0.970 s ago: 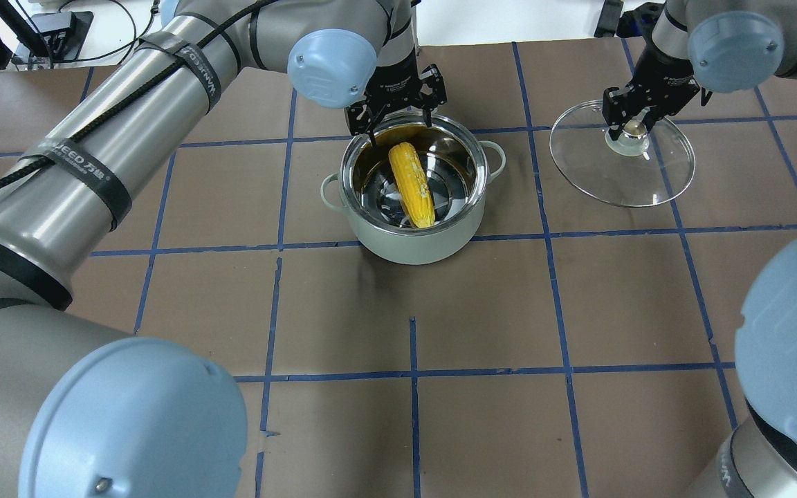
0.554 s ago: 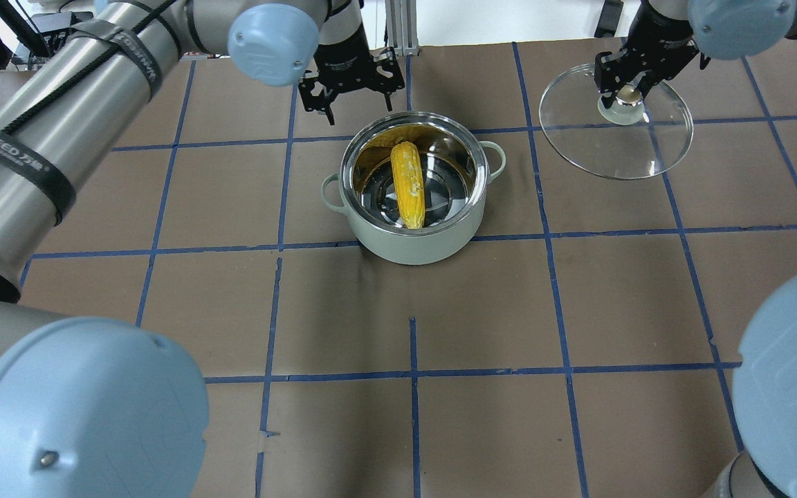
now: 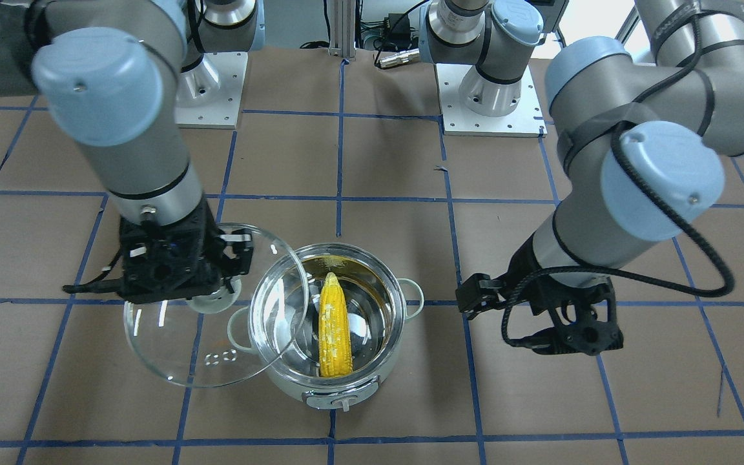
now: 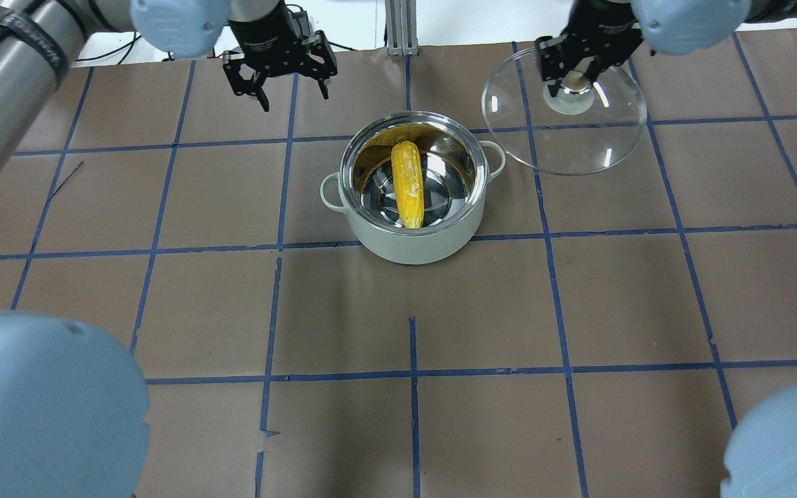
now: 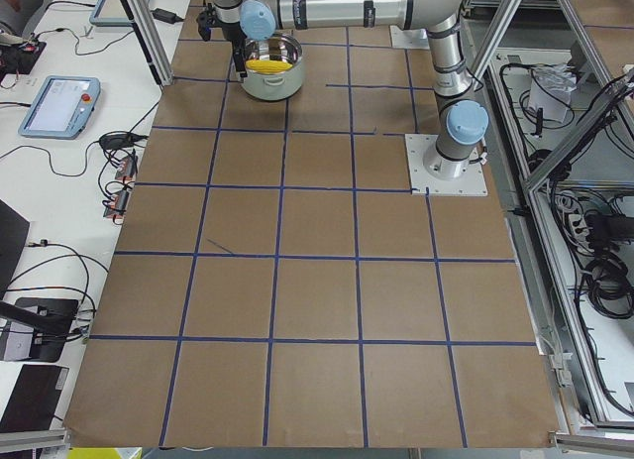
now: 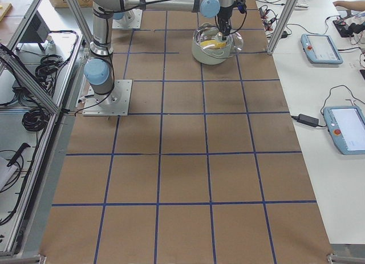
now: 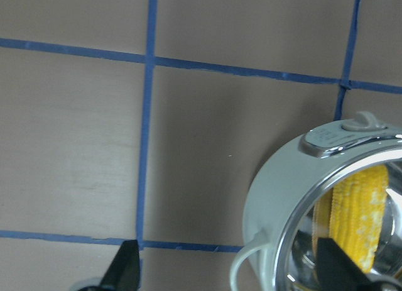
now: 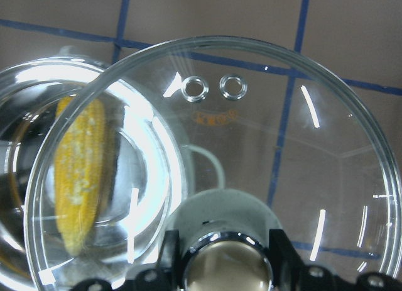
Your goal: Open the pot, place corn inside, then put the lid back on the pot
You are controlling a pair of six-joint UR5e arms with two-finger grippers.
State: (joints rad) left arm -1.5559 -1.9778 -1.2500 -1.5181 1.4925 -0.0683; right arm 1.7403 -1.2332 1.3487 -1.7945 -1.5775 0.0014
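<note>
Grip: right claw (image 4: 573,81) clamped on the lid (image 4: 578,149) by its knob, glass hanging tilted off the bench (image 4: 232,311). Just beside and below that claw, the pot (image 4: 412,245), uncovered, corn (image 4: 407,183) lying inside: opening and loading look done. Farther off, past the pot, left claw (image 4: 292,93) spread and empty. Remaining: seat the lid.

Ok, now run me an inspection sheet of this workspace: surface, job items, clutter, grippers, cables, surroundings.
surface: brown table with a blue tape grid, flat.
pot: upright, uncovered, on the table.
corn: lying inside the pot.
lid: held off the pot, to one side; its edge overlaps the rim in the front-facing view.
clutter: nothing seen.
grippers: left gripper empty, jaws open, away from the pot; right gripper shut on the lid's knob.
cables: black cable looped along the left arm.
surroundings: control tablets on the side benches.
</note>
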